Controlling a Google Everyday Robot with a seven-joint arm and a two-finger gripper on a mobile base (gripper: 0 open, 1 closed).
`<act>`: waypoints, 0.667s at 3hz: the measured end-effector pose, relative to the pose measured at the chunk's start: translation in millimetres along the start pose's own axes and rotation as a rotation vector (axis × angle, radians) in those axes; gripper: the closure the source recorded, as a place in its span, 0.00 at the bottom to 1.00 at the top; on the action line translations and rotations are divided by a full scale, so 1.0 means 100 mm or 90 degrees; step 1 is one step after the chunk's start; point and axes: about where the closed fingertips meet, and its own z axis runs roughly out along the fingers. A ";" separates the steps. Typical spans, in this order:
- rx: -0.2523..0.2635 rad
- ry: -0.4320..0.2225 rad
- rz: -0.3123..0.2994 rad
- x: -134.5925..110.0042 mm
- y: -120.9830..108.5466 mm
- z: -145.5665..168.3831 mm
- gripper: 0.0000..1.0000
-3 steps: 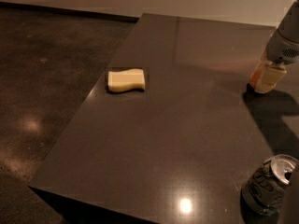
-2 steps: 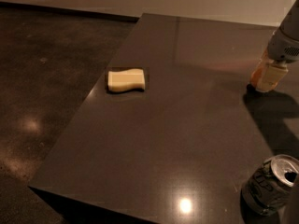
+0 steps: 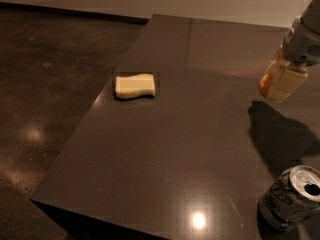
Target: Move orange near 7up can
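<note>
While the dark table [image 3: 165, 174] spreads beneath everything, the 7up can [image 3: 290, 199] stands upright on it and serves as my mark; my gripper [image 3: 278, 85] hangs above the surface, well beyond the can and slightly left of it; the pale sponge [image 3: 134, 86] lies far left of the can and farther back; my jaws are closed around the orange [image 3: 265, 84], lifted off the table, well apart from the can.

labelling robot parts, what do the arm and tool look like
The tool, at the right edge above the table, has flat, pale cream fingers. Behind it sits a light grey rounded wrist housing with small dark vent slots. No cables or markings show. The orange colour at their edge is the orange.
</note>
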 end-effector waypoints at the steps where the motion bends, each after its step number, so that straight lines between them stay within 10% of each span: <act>1: 0.008 0.004 0.024 -0.27 0.48 -0.19 1.00; 2: 0.034 0.024 0.076 -0.39 0.76 -0.23 1.00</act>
